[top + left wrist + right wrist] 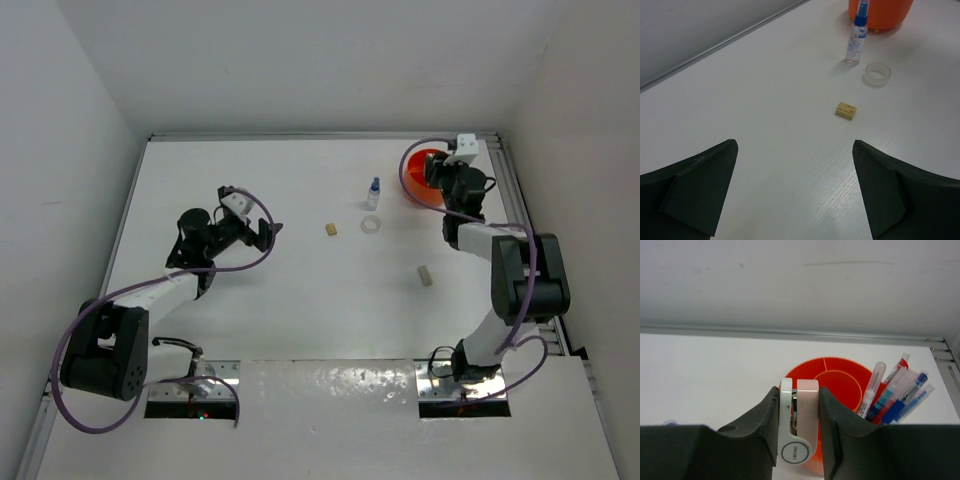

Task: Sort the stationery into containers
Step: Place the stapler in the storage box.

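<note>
Risk of a rim bounce over the orange tub [840, 387]
Biggest worry imo: the right gripper [799, 402] is clamped tight on a pink-and-white piece [807, 412] that sits over the tub's near rim rather than squarely over a compartment. Letting go from there could clip the rim and send it skittering onto the bench [300, 300], or knock it into the pens [895, 395] standing in the right-hand compartment and tip them. Left gripper [794, 150] is spread wide with nothing in it, high over the bench; ahead of it and well apart are the blue-capped bottle [857, 37] near the tub, then the tape ring [877, 74], then the tan eraser [846, 110] closest to it, with a white eraser [425, 275] off toward the right arm
</note>
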You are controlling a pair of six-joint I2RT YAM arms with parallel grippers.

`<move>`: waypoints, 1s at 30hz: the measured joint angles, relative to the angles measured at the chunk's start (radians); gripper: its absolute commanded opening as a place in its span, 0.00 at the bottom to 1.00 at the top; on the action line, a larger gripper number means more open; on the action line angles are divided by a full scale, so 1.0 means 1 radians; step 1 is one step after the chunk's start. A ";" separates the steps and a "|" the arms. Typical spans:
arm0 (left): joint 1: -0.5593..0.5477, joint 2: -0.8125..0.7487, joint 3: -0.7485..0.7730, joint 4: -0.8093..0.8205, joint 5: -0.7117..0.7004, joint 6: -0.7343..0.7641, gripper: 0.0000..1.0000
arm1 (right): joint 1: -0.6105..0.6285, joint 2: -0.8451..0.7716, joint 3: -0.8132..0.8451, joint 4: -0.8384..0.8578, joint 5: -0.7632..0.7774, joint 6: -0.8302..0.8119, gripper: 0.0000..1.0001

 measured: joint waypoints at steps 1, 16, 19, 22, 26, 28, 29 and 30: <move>0.000 0.000 0.000 -0.006 -0.002 -0.003 0.97 | 0.000 0.019 -0.011 0.048 0.001 0.001 0.00; 0.013 0.045 0.000 -0.022 -0.057 0.029 0.97 | -0.156 0.234 0.027 0.293 -0.399 0.056 0.00; 0.016 0.069 0.002 -0.026 -0.060 0.037 0.97 | -0.156 0.234 0.031 0.293 -0.463 0.037 0.00; 0.020 0.095 0.016 -0.044 -0.060 0.047 0.97 | -0.154 0.237 0.040 0.272 -0.530 -0.004 0.01; 0.022 0.120 0.043 -0.062 -0.059 0.060 0.97 | -0.155 0.245 0.052 0.241 -0.580 -0.058 0.01; 0.022 0.129 0.059 -0.069 -0.057 0.063 0.97 | -0.156 0.245 0.057 0.220 -0.594 -0.087 0.01; 0.022 0.134 0.067 -0.072 -0.055 0.063 0.97 | -0.157 0.245 0.064 0.208 -0.603 -0.103 0.01; 0.022 0.138 0.075 -0.074 -0.052 0.065 0.97 | -0.157 0.245 0.073 0.196 -0.611 -0.119 0.01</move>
